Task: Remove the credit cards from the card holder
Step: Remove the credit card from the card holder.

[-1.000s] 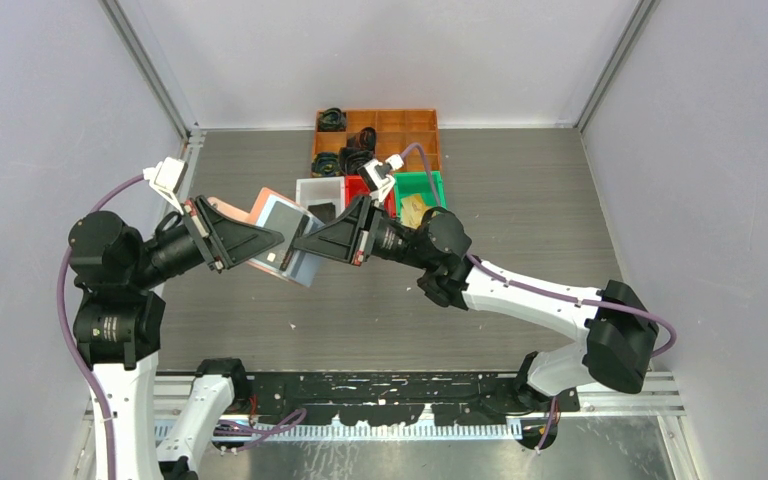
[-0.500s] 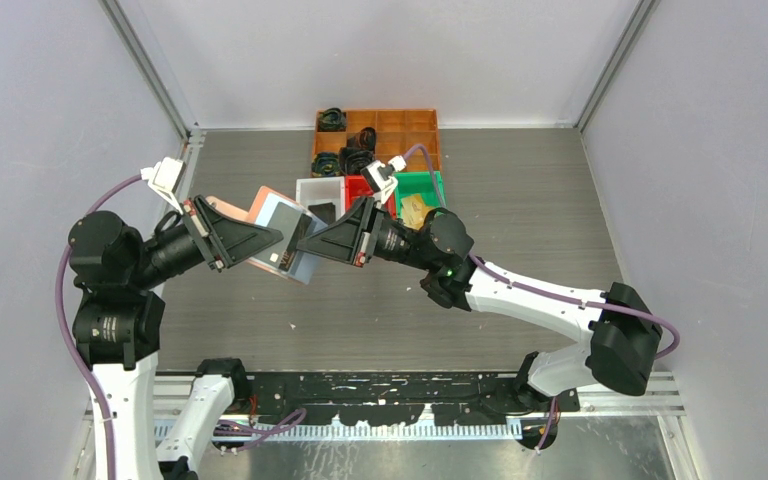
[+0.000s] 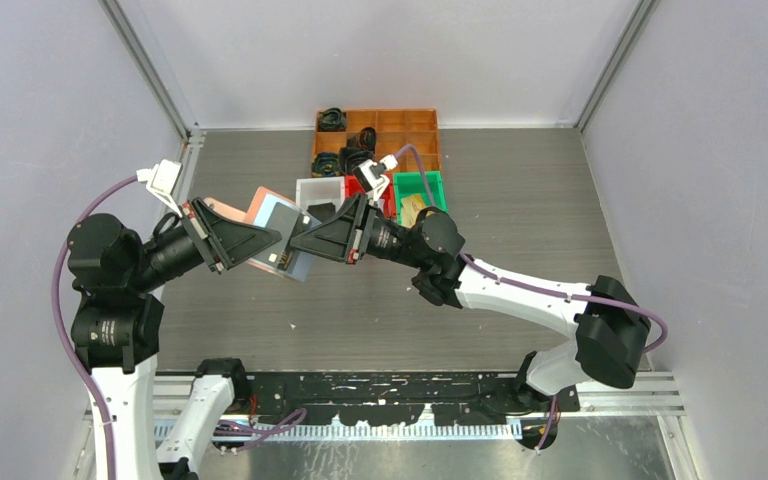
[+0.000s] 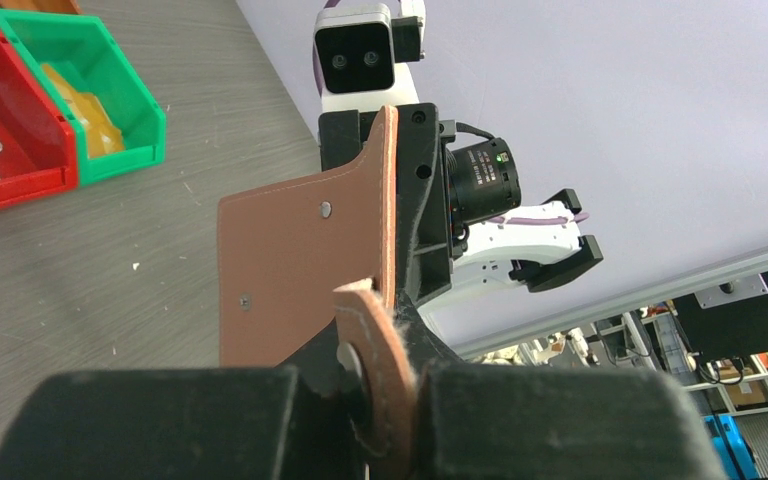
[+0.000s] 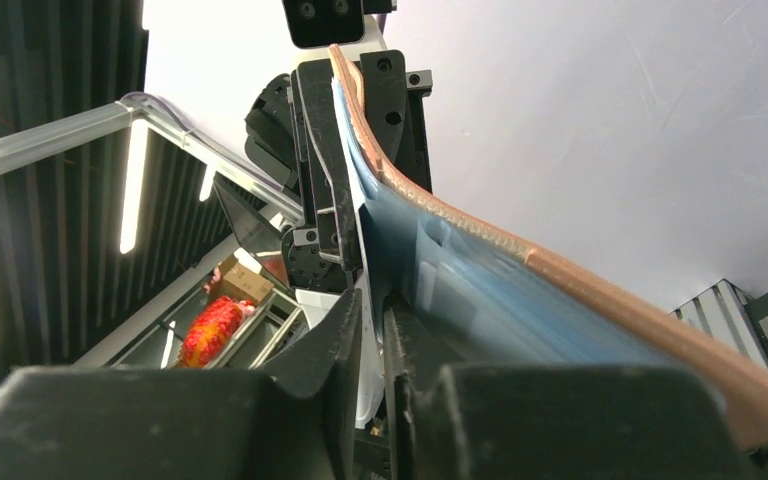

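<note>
Left gripper point(image 3: 278, 240): closed tight on the strap tab of the card holder point(image 3: 282, 236), holding it up off the table point(image 3: 520, 200), slotted face toward the other arm.
Right gripper point(image 3: 298, 242): fingers point(image 5: 332, 330) a narrow gap apart at the holder's lower edge; whether they pinch a card, I cannot tell.
Credit cards: a pale card edge point(image 5: 368, 330) shows between the right fingers, apparently in its slot.
Step in hand: getting a hold on a card.
Next move: pinch the card edge firmly, then draw it straight out along the slot while the left arm keeps the holder steady.
</note>
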Controlling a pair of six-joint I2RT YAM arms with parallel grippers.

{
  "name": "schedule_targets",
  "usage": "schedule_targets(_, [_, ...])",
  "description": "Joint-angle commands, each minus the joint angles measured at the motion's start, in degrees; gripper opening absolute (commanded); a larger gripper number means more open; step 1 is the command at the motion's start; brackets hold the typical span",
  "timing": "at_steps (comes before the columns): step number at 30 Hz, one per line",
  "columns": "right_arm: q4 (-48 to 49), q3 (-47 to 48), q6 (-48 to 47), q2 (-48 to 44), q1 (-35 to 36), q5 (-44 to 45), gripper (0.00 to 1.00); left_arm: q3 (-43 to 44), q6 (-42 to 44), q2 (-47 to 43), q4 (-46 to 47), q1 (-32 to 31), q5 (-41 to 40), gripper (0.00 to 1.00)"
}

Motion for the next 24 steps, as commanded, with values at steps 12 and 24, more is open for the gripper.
schedule_targets(12, [-5.3, -8.15, -6.5, -10.59, -0.3, 0.48, 0.01, 4.6, 3.61, 0.17, 0.41, 0.0, -0.48, 0.0])
schedule_targets(24, [-42.87, -8.42, -20.71, -29.08, -13.88, -0.49, 0.01, 9.75, 19.42, 0.91, -6.01, -0.01, 0.44, 0.0])
